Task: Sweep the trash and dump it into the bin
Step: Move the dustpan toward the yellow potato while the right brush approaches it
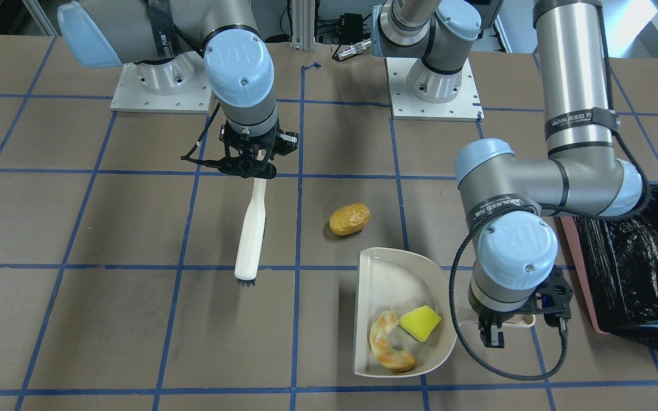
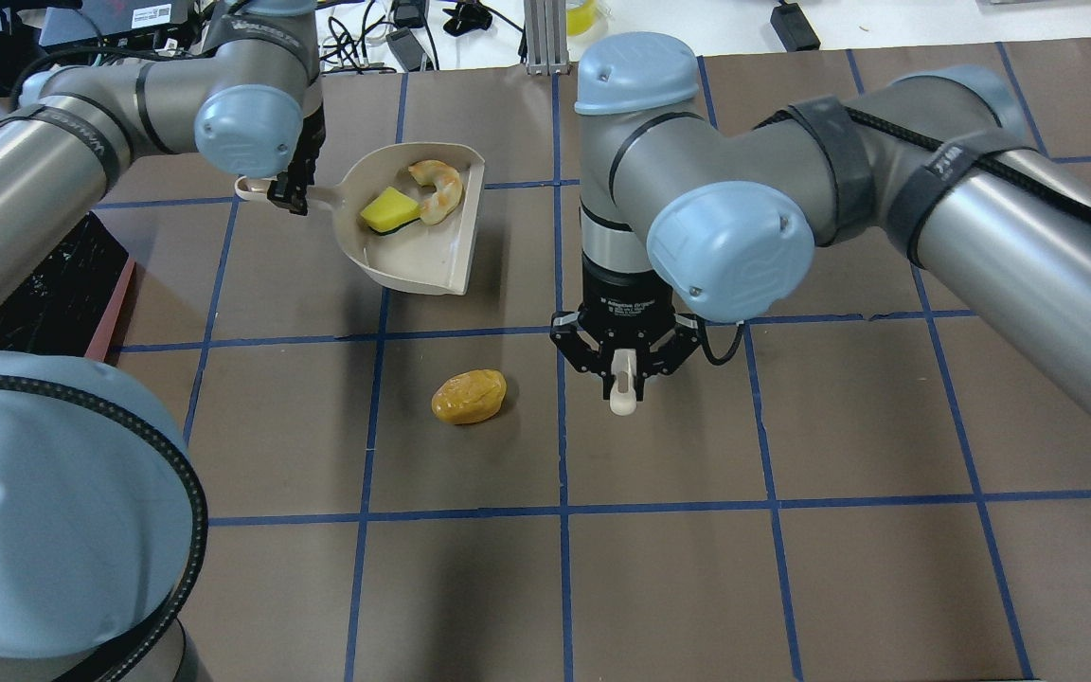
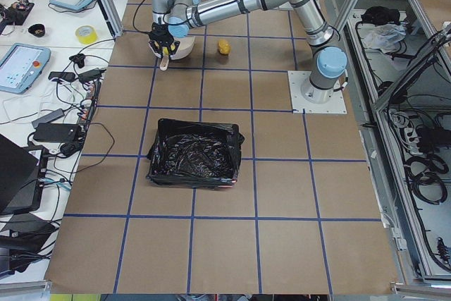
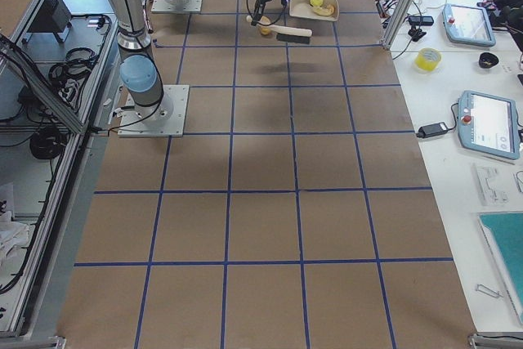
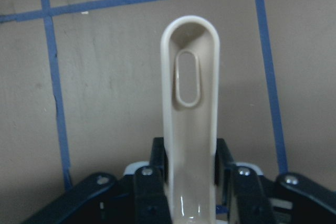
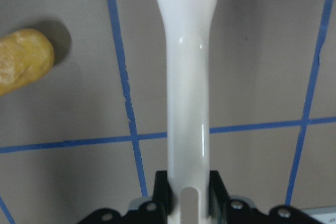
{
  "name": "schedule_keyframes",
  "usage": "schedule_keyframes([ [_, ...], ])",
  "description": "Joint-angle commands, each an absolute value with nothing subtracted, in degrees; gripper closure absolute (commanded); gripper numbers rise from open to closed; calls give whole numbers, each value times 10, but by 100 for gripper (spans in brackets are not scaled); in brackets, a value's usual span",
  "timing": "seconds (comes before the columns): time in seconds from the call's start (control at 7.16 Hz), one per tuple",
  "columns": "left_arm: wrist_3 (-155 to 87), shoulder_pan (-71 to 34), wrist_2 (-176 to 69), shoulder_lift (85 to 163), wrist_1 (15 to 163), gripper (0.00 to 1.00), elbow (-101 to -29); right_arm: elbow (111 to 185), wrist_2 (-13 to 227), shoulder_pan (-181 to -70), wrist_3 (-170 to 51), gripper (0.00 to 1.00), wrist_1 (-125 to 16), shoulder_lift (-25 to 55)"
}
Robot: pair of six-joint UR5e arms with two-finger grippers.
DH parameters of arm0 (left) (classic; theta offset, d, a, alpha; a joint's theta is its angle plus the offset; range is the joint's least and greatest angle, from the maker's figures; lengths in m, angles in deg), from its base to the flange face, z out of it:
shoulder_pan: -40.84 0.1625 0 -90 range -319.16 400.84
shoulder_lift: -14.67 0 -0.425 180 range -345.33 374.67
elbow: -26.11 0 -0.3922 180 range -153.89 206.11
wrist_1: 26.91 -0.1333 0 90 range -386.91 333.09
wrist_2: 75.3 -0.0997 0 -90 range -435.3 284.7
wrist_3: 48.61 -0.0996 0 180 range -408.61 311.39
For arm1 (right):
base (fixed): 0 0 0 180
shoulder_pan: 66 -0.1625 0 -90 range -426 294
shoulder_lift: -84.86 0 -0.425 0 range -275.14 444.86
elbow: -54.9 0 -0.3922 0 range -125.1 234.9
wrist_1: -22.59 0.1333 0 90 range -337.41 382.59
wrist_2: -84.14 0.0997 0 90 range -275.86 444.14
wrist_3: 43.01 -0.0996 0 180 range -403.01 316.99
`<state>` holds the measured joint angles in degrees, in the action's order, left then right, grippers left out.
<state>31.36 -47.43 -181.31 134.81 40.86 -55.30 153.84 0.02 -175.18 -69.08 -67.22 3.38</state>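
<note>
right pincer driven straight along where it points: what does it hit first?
Probably the table: the right pincer points straight down, shut on the brush handle. The potato lump sits off to one side.

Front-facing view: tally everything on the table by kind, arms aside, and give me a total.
trash pieces: 3 (potato lump, croissant piece, yellow-green wedge)
dustpan: 1
brush: 1
bin: 1
total: 6
</note>
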Motion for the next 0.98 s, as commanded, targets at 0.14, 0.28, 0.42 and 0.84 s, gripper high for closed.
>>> schedule_keyframes([
  [0.14, 225, -430, -1866, 1234, 406, 100, -678, 1660, 83, -1784, -801, 100, -732, -15],
  [0.28, 223, -421, -1873, 1208, 397, 100, -735, 1670, 85, -1807, -840, 100, -750, -13],
  [0.42, 225, -414, -1873, 1193, 363, 100, -786, 1671, 86, -1830, -874, 100, -765, -8],
  [0.84, 263, -411, -1870, 1179, 252, 100, -887, 1668, 86, -1894, -964, 100, -860, 32],
])
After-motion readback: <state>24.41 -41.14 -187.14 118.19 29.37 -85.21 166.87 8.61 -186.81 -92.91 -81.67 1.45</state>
